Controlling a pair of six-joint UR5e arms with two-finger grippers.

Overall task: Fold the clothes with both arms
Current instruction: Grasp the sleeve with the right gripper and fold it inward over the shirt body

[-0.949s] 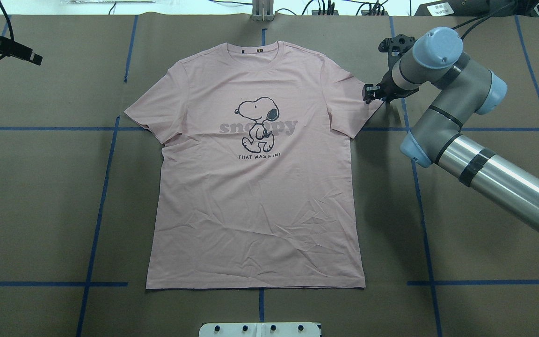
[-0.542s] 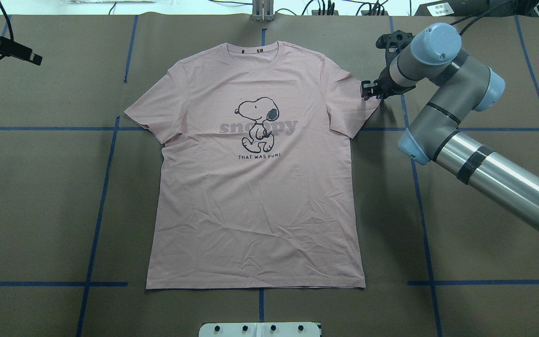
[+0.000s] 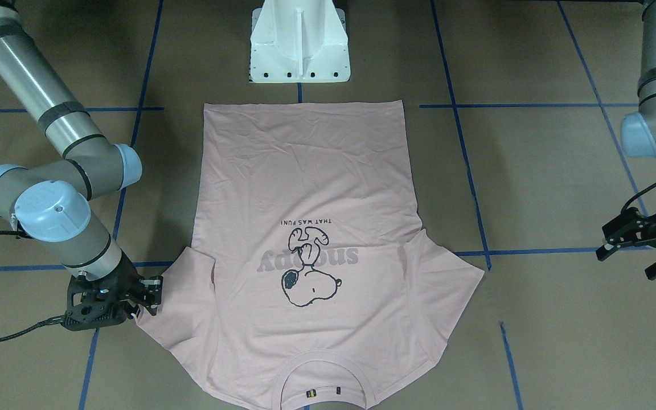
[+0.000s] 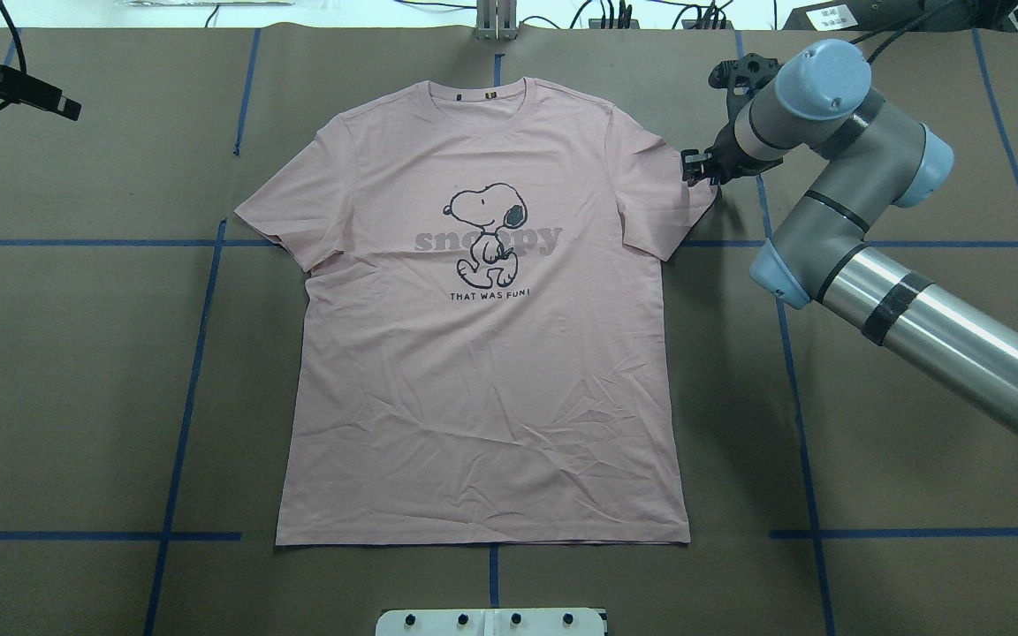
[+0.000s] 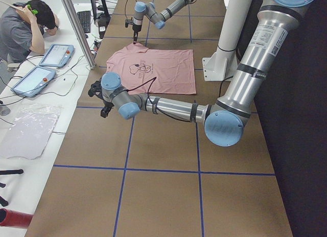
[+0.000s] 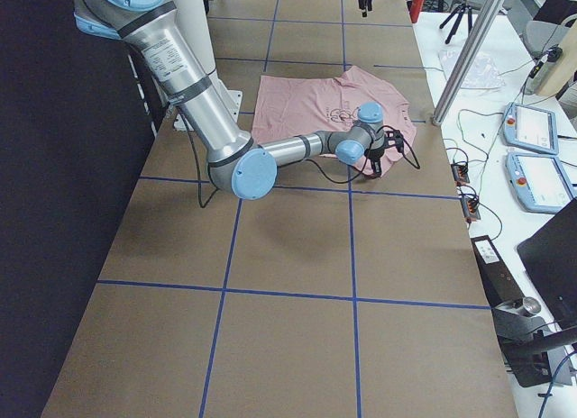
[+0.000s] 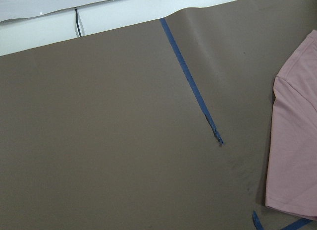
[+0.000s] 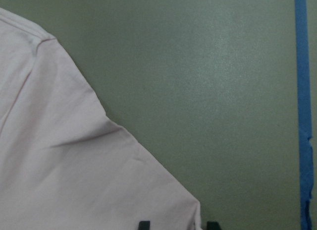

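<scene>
The pale pink Snoopy T-shirt [image 4: 482, 371] lies flat and face up on the brown table, collar at the far edge; it also shows in the front view [image 3: 305, 188]. My right gripper [image 4: 693, 168] is low at the tip of the shirt's right sleeve [image 3: 154, 295]. In the right wrist view its two fingertips [image 8: 143, 224] stand apart on either side of the sleeve corner [image 8: 188, 205], so it is partly open, and it is closing. My left gripper [image 3: 627, 259] is open and empty, well off the shirt's left sleeve, at the far left of the overhead view [image 4: 58, 108].
The white pedestal base [image 3: 299, 45] stands at the shirt's hem side. Blue tape lines [image 4: 191, 371] cross the table. In the left side view an operator [image 5: 30, 22] sits at a bench with tablets [image 5: 56, 55] beyond the table's far edge.
My right gripper has shifted a little toward the shirt and the far edge, closing in on the sleeve tip. The shirt and the left arm have not moved.
</scene>
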